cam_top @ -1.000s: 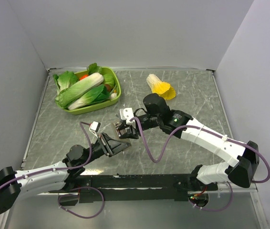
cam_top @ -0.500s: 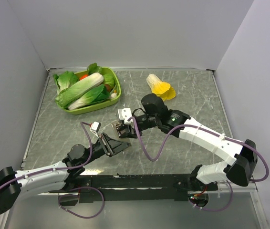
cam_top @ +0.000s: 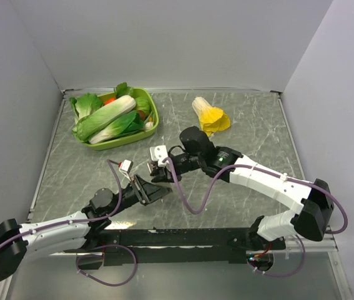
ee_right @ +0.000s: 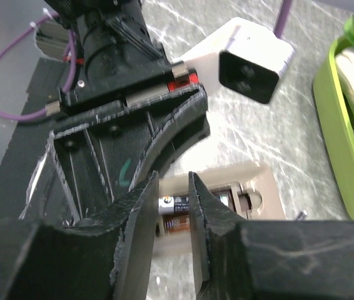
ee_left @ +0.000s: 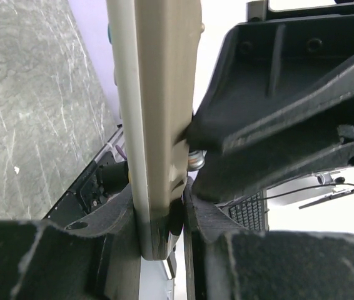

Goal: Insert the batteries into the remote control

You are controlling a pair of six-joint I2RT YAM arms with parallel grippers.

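Now, left hand (cam_top: 147,190): closed on the lower end of the remote control, one black finger (ee_left: 111,219) on each side of the bar.
Remote control (ee_left: 158,112): held off the bench, upright in the left wrist view, its narrow grey-beige edge toward that camera.
Battery bay: open on the plain beige back (ee_right: 261,187), facing the right wrist camera. Metal parts show inside, too small to name.
Right hand (ee_right: 172,184): reaching in from the right and meeting the remote control near the middle of the bench. Its fingers are drawn to a narrow gap over a battery, still part open.
Battery (ee_right: 174,206): dark, with small print, sitting under that gap at the bay's left end. In the left wrist view a metal tip shows between the two black fingers (ee_left: 277,106), just beside the remote control.
Left wrist camera (ee_right: 252,59): white box above the bay, near the right hand.
Bench (cam_top: 246,125): grey marbled top.
Green tray (cam_top: 154,112): far left, filled with toy greens (cam_top: 111,119), well apart from both hands.
Yellow toy cabbage (cam_top: 209,114): lying at the far middle, behind the right arm.
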